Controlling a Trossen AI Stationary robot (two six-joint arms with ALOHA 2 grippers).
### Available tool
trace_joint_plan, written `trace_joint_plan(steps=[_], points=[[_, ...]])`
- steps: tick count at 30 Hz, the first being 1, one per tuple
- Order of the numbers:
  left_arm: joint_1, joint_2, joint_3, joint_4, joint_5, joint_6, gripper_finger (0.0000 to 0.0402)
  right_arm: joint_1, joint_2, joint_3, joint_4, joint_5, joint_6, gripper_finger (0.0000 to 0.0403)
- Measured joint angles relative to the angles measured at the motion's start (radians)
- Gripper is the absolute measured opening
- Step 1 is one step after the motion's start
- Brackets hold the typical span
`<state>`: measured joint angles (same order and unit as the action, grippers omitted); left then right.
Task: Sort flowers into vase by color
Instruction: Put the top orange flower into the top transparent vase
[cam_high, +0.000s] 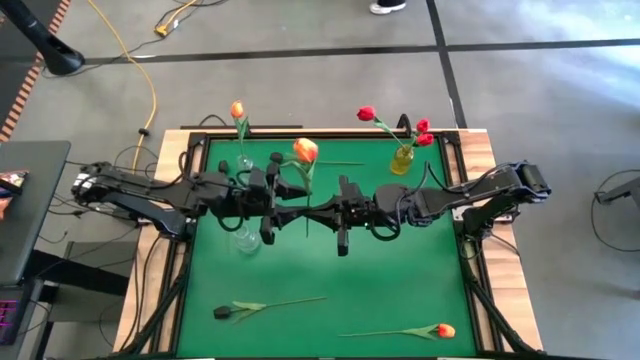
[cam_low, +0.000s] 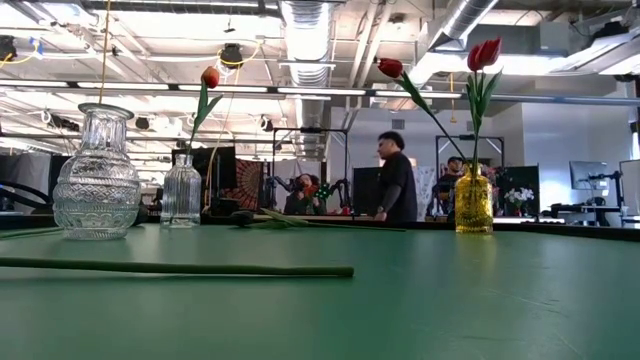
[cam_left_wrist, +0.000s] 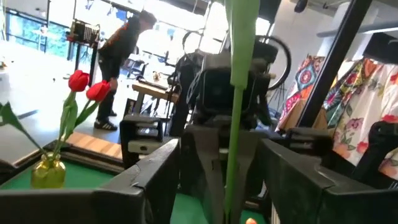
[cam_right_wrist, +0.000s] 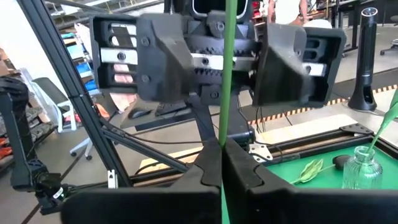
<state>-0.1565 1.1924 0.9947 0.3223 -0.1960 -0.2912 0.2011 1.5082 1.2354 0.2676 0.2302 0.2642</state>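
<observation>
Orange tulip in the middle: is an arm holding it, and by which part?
The right pincer is shut on the stem of the orange tulip, well below the head. The left pincer stands open around the same stem, not gripping.
</observation>
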Motion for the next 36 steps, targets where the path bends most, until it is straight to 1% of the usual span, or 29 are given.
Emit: trace_joint_plan(steps=[6, 9, 12, 14, 16, 25, 28, 32, 36], points=[[0.0, 0.015, 0.0, -0.002, 0.008, -0.001, 0.0133, -0.001, 0.0, 0.0, -0.006, 0.0, -0.001, 0.0024], [0.0, 0.019, 0.0, 0.003, 0.001, 0.002, 0.0086, -0.001, 0.0, 0.0, -0.011, 0.001, -0.002, 0.0028], [0.0, 0.019, 0.0, 0.008, -0.001, 0.022, 0.0031, -0.001, 0.0, 0.0, -0.031, 0.005, -0.002, 0.0039], [0.0, 0.019, 0.0, 0.009, -0.017, 0.029, 0.0009, -0.001, 0.0, 0.0, -0.045, 0.008, -0.002, 0.0045], [0.0, 0.02, 0.0, 0.007, -0.029, 0.032, 0.0007, -0.001, 0.0, 0.0, -0.053, 0.008, -0.002, 0.0048], [0.013, 0.019, 0.0, 0.007, -0.018, 0.042, 0.0001, -0.001, 0.0, 0.0, -0.05, 0.008, -0.007, 0.0051], [0.013, 0.019, 0.0, 0.005, -0.017, 0.044, 0.0001, -0.001, 0.0, 0.0, -0.05, 0.007, -0.009, 0.006], [0.014, 0.019, 0.0, 0.0, -0.018, 0.063, 0.0, -0.001, 0.0, 0.0, -0.052, 0.006, -0.018, 0.0095], [0.016, -0.01, -0.001, -0.017, -0.031, 0.086, 0.0, -0.007, -0.029, 0.0, -0.106, 0.0, -0.037, 0.0157]])
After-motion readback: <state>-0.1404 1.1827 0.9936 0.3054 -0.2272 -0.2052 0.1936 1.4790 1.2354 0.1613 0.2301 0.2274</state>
